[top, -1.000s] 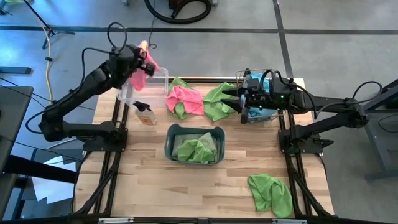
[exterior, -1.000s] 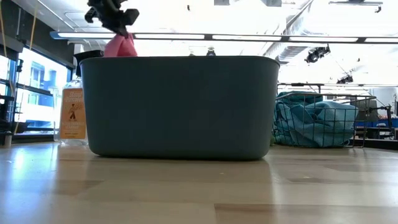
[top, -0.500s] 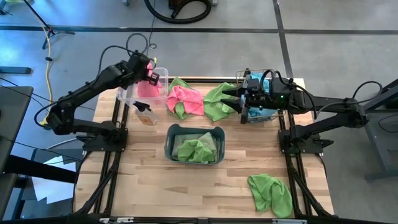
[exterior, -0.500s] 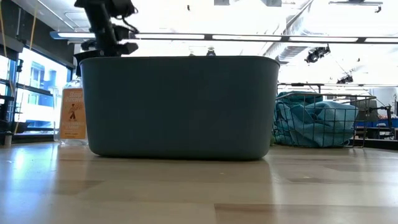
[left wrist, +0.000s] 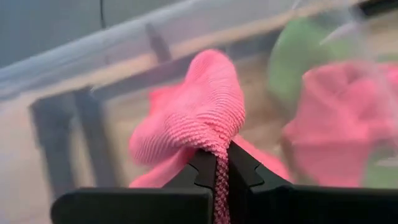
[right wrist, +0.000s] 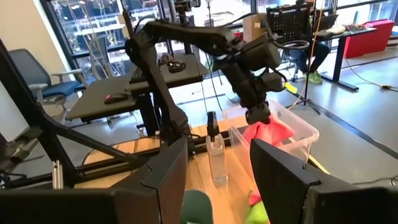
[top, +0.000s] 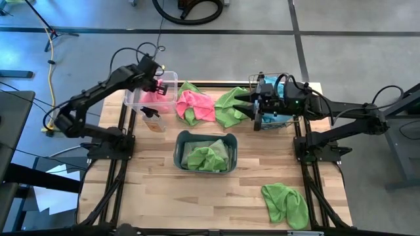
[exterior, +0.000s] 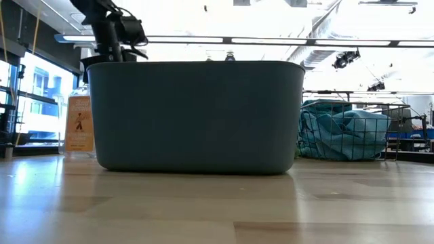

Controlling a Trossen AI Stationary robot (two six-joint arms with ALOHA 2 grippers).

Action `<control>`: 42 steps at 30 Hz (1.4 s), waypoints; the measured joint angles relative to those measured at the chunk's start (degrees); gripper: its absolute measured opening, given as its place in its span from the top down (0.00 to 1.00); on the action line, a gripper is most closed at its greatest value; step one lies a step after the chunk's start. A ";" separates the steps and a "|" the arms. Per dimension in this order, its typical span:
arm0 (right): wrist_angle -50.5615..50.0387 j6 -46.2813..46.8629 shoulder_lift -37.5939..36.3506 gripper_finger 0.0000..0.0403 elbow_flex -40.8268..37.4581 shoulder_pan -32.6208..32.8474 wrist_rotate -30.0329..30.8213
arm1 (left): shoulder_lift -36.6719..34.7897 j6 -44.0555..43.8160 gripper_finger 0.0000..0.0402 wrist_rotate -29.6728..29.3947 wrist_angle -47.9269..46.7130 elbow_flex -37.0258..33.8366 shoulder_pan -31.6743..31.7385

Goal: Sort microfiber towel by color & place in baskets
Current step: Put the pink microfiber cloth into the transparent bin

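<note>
From table height the grey-blue tub fills the near view and hides the clear bin and most of the table behind it. From above, green towels lie inside the tub. A loose green towel lies on the wooden table, nearer than the tub and to its right. The label on the spray bottle, just left of the tub, is orange, but its writing is too small to read.

Beyond the tub, a pink towel and another green towel lie in a heap. The left arm reaches down into the clear bin beyond the tub's left end; the left gripper is clamped tight on a pink towel in the bin. The right gripper hovers level by the wire-mesh basket, beyond the tub's right end, its fingers partly apart with nothing between them. Blue towels fill that basket.
</note>
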 joint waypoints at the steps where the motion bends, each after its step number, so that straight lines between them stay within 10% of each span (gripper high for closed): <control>1: -0.42 0.00 0.00 0.57 0.00 0.00 0.00 | 1.06 0.78 1.00 -0.19 -2.65 1.12 0.48; 9: -3.93 0.00 0.02 0.57 0.00 0.00 0.00 | 9.32 2.22 1.00 -0.59 -13.18 6.07 2.38; 42: -7.78 1.99 0.07 0.57 0.00 0.15 -1.62 | 25.95 -11.50 1.00 12.12 -2.87 6.09 7.45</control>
